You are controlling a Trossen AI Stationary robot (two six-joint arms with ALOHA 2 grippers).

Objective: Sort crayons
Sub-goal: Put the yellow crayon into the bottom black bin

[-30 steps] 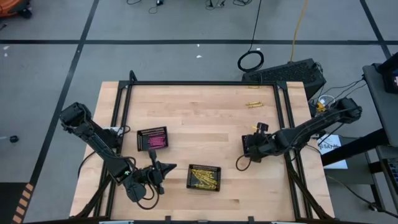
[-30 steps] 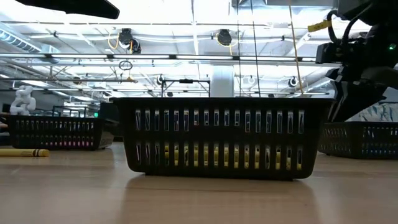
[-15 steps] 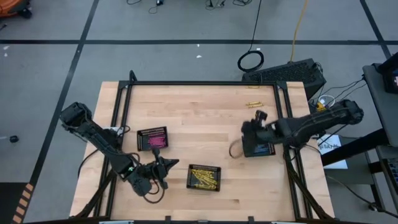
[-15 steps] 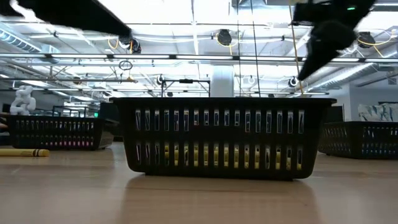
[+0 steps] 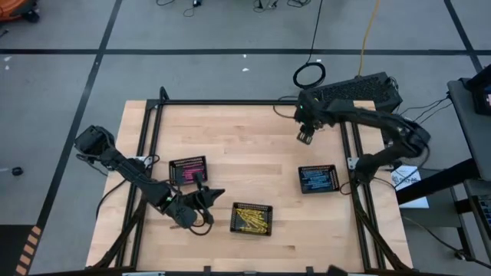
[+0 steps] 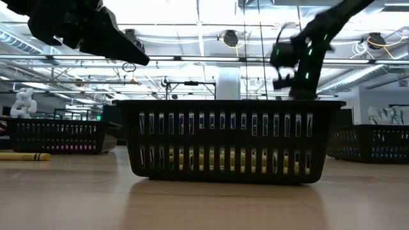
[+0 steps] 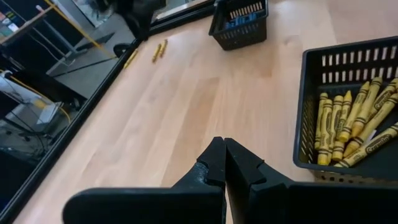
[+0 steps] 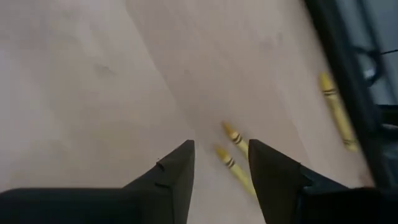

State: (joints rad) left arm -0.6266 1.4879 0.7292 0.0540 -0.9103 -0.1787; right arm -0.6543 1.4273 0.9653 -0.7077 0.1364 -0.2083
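Two yellow crayons [image 8: 231,149] lie side by side on the wood at the table's far right. My right gripper [image 8: 221,146] is nearing them, open, touching nothing; in the high view it [image 5: 305,136] covers them. A third yellow crayon [image 8: 336,107] lies by the black frame rail. Yellow crayons fill the black mesh tray [image 5: 252,218] at the near middle. My left gripper [image 5: 211,195] hovers shut and empty, just left of that tray [image 7: 348,118]. The left wrist view shows the far crayons [image 7: 158,50] too.
A tray with pink crayons [image 5: 188,171] stands left of centre and a tray with blue crayons [image 5: 317,179] at the right. One more yellow crayon [image 6: 22,156] lies on the table at the left in the low view. Black frame rails [image 5: 349,138] border the table.
My right gripper has swung from over the blue tray toward the table's far edge, still moving as it nears the two yellow crayons; the blue tray now shows uncovered. My left gripper has shifted a little toward the table's far edge, still shut.
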